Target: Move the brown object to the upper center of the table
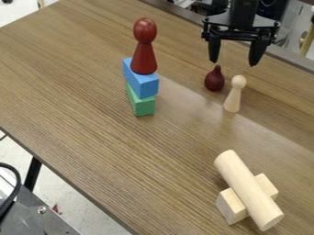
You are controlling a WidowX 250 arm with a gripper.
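Black above the tabletop [80,105], with claw [233,63] spread wide and empty near the upright brown object [214,80] at upper right, probably to straddle its bulb, but likely needing careful alignment to clear the neighbouring pale peg [233,97].

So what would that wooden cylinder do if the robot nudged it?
The cylinder would probably roll, being round and lying across a block. Both ends overhang, so it might tip too. Looking wooden, it's likely stiff.

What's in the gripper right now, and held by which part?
Nothing is held: the gripper is open above the dark red pear-shaped piece.
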